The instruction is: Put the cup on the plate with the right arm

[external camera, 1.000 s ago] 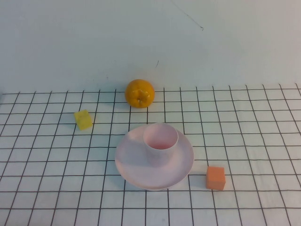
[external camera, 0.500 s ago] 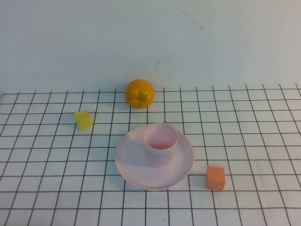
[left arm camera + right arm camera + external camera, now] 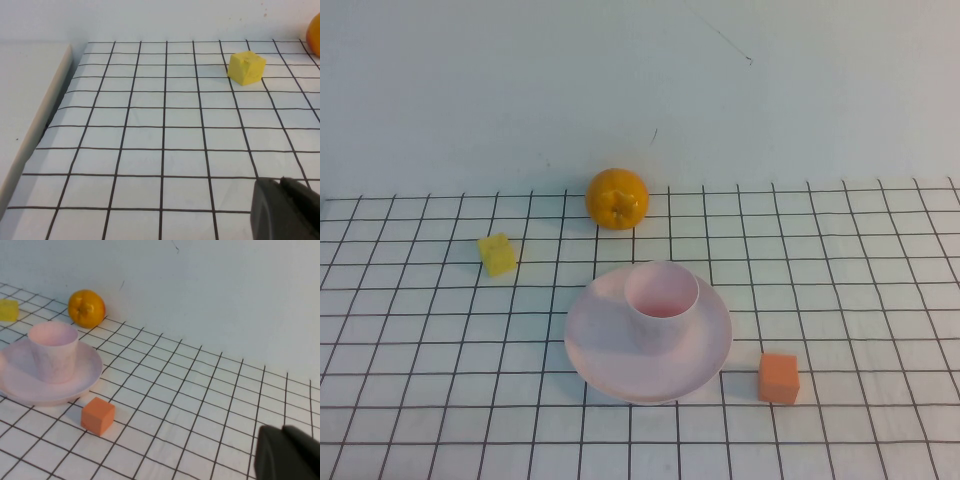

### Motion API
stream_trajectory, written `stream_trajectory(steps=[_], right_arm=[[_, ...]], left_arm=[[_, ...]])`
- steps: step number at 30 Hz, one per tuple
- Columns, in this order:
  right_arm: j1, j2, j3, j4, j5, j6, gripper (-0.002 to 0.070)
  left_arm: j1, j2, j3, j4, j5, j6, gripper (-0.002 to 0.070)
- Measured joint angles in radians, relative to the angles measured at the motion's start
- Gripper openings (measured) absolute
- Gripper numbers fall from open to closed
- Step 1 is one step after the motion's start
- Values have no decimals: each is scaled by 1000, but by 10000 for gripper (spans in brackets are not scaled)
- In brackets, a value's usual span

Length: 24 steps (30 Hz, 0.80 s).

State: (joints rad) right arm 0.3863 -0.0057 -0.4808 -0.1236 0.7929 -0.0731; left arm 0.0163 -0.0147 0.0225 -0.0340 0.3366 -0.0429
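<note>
Cup (image 3: 662,303) and plate (image 3: 600,350) sit together near the middle of the gridded worktop (image 3: 860,280): the pale pink cup stands upright on the plate, mouth up, a little toward the plate's far side. The right wrist view shows the same, with the cup (image 3: 53,351) resting on the plate (image 3: 85,372) and nothing gripping it.

An orange fruit (image 3: 617,198) lies beyond the plate, close to the back wall and apart from the rim. A yellow cube (image 3: 498,254) sits to the left of the plate, well apart from it. An orange cube (image 3: 778,378) rests just beside the plate's near right edge without touching it.

Neither arm appears in the high view. The left end effector (image 3: 285,210) shows only as a dark tip over bare grid, near the yellow cube's side of the worktop; it is closed. The right end effector (image 3: 287,452) likewise shows only a dark tip, to the right of the orange cube and away from the plate, also closed.
</note>
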Motion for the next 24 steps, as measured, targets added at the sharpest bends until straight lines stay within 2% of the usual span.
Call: stream_trajectory(steps=[7,10,20,24], right_arm=[[0,0,0,0,-3,0,-2],[-33,-9,29,0,-77,0,-2],[-422,-9,375,14,-434,0,-2],[-541,-9,495,23,-556,1,-2]], left_arm=[[0,0,0,0,0,0,-3],[0,0,0,0,0,0,-3],[0,0,0,0,0,0,-3],[0,0,0,0,0,0,-3]])
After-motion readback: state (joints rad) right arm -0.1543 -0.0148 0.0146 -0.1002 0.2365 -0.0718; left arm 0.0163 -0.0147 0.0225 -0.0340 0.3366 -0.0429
